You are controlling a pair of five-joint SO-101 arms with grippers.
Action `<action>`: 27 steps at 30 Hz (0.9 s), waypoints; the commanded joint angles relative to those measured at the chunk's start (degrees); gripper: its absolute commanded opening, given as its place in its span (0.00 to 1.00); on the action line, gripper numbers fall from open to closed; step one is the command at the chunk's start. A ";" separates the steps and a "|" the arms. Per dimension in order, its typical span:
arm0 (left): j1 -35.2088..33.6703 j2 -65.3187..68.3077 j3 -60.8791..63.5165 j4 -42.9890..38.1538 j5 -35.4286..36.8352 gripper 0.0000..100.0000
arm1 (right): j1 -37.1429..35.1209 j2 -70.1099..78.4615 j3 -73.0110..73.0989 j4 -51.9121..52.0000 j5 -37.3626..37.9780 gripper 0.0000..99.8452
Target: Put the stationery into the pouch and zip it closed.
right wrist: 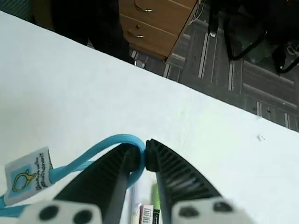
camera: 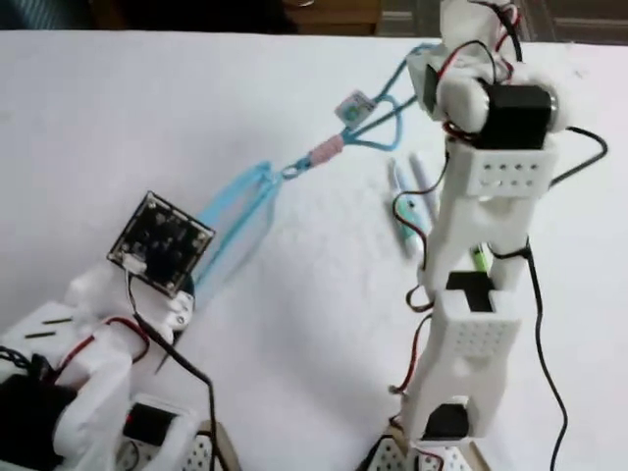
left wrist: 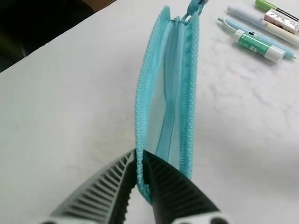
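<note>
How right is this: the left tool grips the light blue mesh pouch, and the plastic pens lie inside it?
No. The left tool grips the light blue mesh pouch, but the plastic pens lie outside it on the white table: see left wrist view.

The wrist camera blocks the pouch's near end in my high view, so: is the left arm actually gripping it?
Observer: Yes. The left gripper is shut on the end of the pouch at its rim.
Operator: Is it open or zipped?
Observer: Open. The two rows of zipper teeth stand apart, with the zipper pull at the far end.
Operator: And the other arm?
Observer: The right gripper is shut on the blue loop strap, near its label tag.
</note>
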 commanded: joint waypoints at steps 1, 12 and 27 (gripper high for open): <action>-1.19 1.19 -1.23 -0.09 0.88 0.02 | -1.71 -4.18 -0.44 1.45 3.69 0.02; -1.19 1.27 -2.11 -1.58 5.54 0.02 | -12.97 -13.14 13.45 1.63 10.64 0.33; -1.19 1.27 -2.20 -1.23 5.63 0.02 | -12.09 -56.92 81.23 -1.63 15.91 0.33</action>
